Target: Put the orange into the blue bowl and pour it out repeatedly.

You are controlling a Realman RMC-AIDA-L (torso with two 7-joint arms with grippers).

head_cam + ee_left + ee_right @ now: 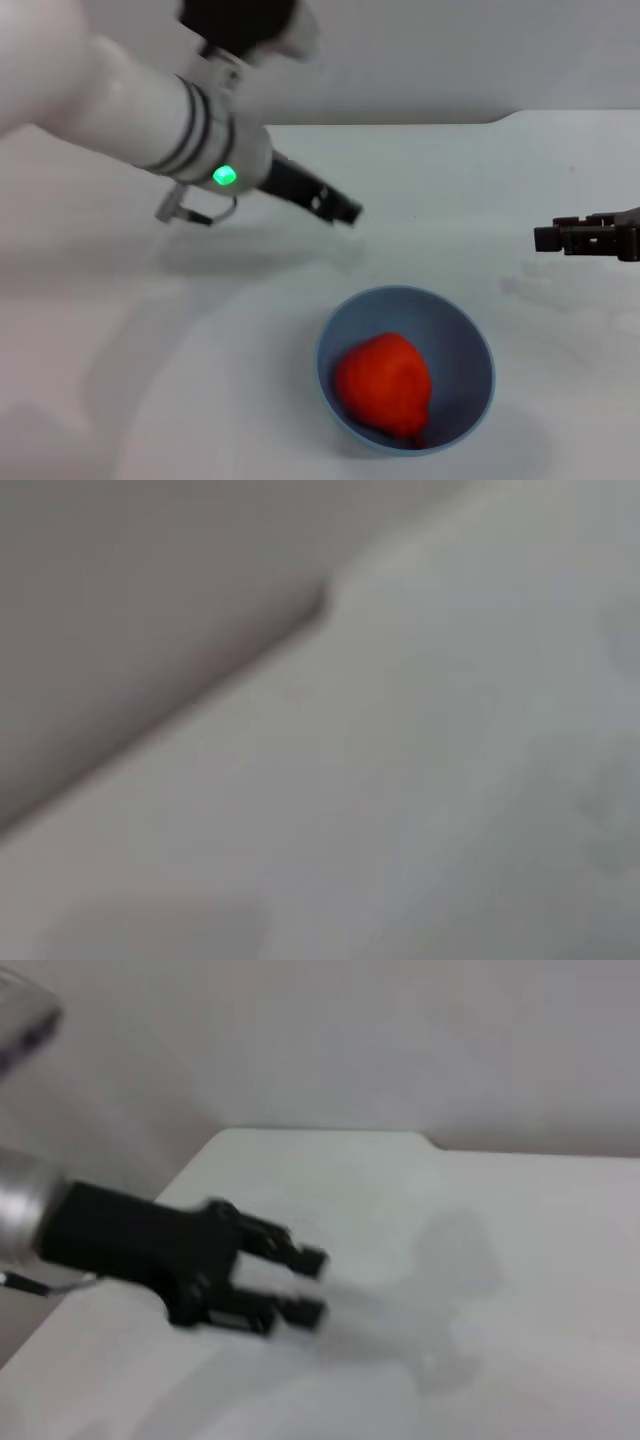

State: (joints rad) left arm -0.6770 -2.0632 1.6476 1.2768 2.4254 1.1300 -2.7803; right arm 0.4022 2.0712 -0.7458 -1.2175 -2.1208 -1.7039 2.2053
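Observation:
The orange (383, 383) lies inside the blue bowl (468, 345), which stands upright on the white table near the front, right of centre. My left gripper (346, 211) hovers above the table behind and to the left of the bowl, apart from it. The right wrist view shows this left gripper (312, 1286) open, with nothing between its fingers. My right gripper (550, 238) hangs at the right edge, level with the table's middle, well clear of the bowl. The left wrist view shows only blurred table and wall.
The white table (150, 380) spreads to the left and behind the bowl. A grey wall (450, 50) rises behind the table's far edge, which has a small step (505, 117) near the right.

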